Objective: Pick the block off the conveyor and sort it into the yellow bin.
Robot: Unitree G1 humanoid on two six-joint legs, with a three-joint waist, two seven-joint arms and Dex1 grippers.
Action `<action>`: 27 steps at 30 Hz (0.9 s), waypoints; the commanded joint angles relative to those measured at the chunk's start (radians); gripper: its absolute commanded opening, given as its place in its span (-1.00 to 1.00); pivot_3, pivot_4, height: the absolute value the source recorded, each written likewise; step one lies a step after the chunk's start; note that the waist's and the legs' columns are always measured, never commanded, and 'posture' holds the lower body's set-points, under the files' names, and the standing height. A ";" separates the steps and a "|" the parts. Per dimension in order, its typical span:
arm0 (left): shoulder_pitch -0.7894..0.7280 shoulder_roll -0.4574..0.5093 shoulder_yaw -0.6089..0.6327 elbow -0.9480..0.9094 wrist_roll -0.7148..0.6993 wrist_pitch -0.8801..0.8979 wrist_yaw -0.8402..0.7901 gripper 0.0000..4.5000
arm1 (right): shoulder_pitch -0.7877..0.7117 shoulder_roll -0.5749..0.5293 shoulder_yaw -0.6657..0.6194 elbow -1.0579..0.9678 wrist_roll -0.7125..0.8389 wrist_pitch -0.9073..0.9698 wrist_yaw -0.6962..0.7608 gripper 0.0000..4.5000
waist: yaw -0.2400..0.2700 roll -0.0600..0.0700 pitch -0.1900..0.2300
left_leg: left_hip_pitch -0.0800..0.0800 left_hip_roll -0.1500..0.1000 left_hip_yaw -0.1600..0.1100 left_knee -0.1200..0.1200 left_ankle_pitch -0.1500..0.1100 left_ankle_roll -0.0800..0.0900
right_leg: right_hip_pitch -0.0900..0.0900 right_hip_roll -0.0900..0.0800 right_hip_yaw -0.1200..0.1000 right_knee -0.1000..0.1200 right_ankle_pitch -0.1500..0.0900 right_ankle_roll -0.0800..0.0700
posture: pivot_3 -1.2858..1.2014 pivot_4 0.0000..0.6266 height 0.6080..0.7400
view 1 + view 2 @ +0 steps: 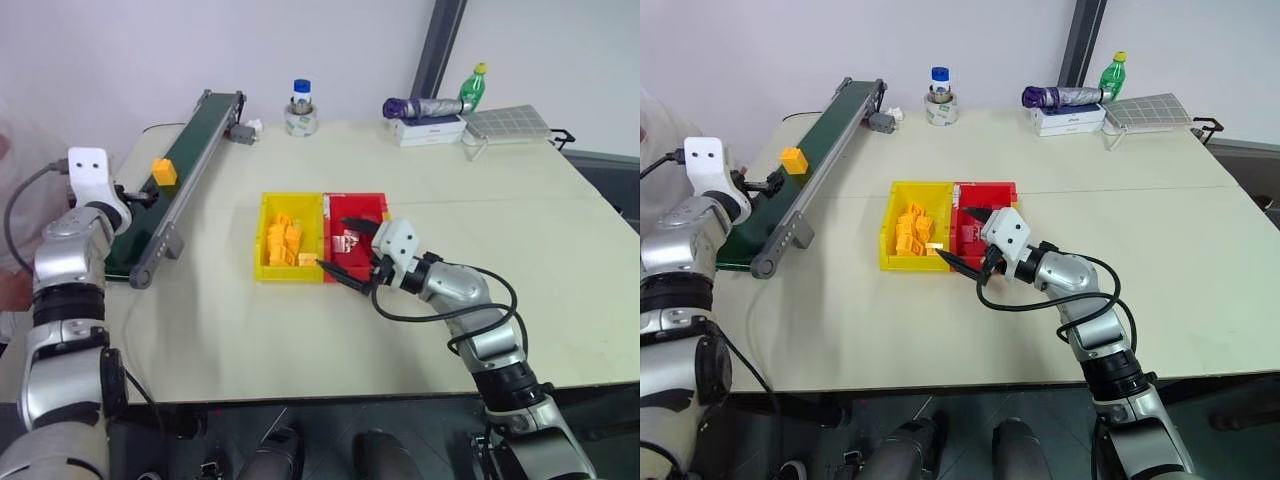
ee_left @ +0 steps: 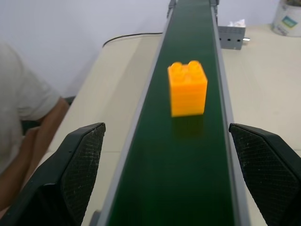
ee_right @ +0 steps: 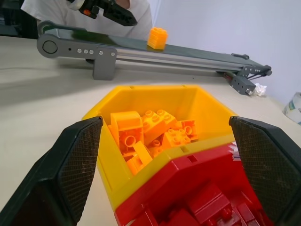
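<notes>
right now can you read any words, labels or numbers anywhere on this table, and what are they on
No text can be read.
White jar by the conveyor: blue-green label, too blurred to read.
Green bottle: label too small to read.
White box at the far edge: no legible print.
Block, yellow bin: no markings.
</notes>
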 commanded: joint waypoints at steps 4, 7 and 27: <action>-0.046 0.017 -0.012 0.076 0.012 -0.072 -0.030 0.97 | 0.005 0.002 -0.006 -0.058 0.004 0.000 -0.011 1.00 | -0.005 0.000 0.000 | 0.000 0.000 0.000 0.000 0.000 0.000 | 0.000 0.000 0.000 0.000 0.000 0.000 | 0.03 -0.52 1.00; -0.042 0.016 -0.016 0.088 0.016 -0.089 -0.021 0.97 | 0.007 0.002 -0.007 -0.060 0.005 0.002 -0.013 1.00 | -0.004 0.000 0.000 | 0.000 0.000 0.000 0.000 0.000 0.000 | 0.000 0.000 0.000 0.001 0.000 0.000 | 0.03 -0.52 1.00; 0.004 -0.039 0.032 -0.029 -0.043 -0.054 0.020 -0.41 | 0.004 -0.004 -0.011 -0.050 0.002 -0.006 -0.011 1.00 | -0.003 0.000 0.000 | 0.000 0.000 0.000 0.001 0.000 0.000 | 0.000 0.000 0.000 0.002 0.000 0.000 | 0.03 -0.52 1.00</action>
